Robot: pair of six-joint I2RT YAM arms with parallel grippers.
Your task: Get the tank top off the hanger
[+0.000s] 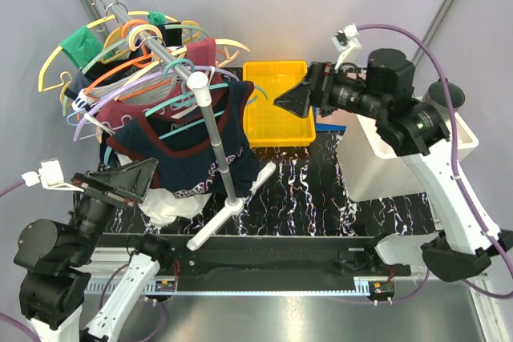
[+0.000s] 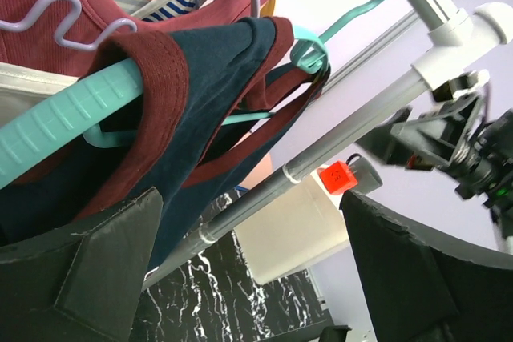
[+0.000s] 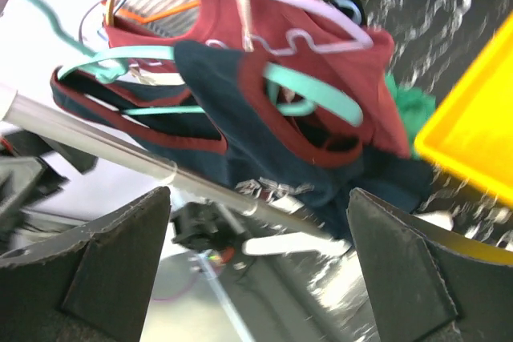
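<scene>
The navy tank top (image 1: pixel 180 158) with maroon trim hangs on the teal hanger (image 1: pixel 188 128) at the front of the rack. My left gripper (image 1: pixel 128 180) is open just left of its lower hem, not touching it. In the left wrist view a maroon-edged strap of the tank top (image 2: pixel 208 94) wraps the ribbed teal hanger arm (image 2: pixel 64 118), above my open left gripper (image 2: pixel 250 198). My right gripper (image 1: pixel 292 98) stands open to the right of the rack, apart from the cloth. The right wrist view faces the tank top (image 3: pixel 248 134) and hanger (image 3: pixel 321 95) beyond my empty right gripper (image 3: pixel 258 191).
The rack's grey pole (image 1: pixel 218 138) crosses in front of the tank top. Behind hang a maroon shirt (image 1: pixel 202 52), a green garment (image 1: pixel 84 46) and several lavender, yellow and orange hangers. A yellow bin (image 1: pixel 279 130) and a white bin (image 1: pixel 377 166) stand to the right.
</scene>
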